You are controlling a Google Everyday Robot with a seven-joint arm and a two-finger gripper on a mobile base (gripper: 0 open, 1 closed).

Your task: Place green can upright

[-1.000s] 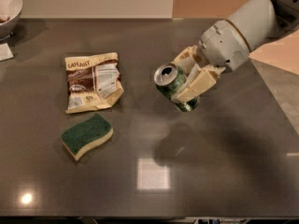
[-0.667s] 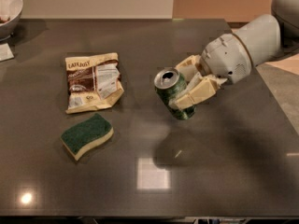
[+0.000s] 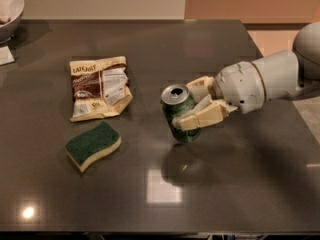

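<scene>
Placement is your step now: your cream two-finger gripper [image 3: 189, 105] clasps the small dark green metal can [image 3: 176, 108], nearly upright, mid-way across the dark glossy tabletop [image 3: 225, 194]. Its base is still a little above the tabletop. Seat it flat, then release gently. Your arm reaches in level from the view's right.

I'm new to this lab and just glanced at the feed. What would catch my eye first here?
The tool, reaching in from the picture's right, is shut on the green can, held nearly upright at the middle of the dark table. To the left lie a crumpled snack bag and, nearer the front edge, a green-and-yellow sponge.
</scene>
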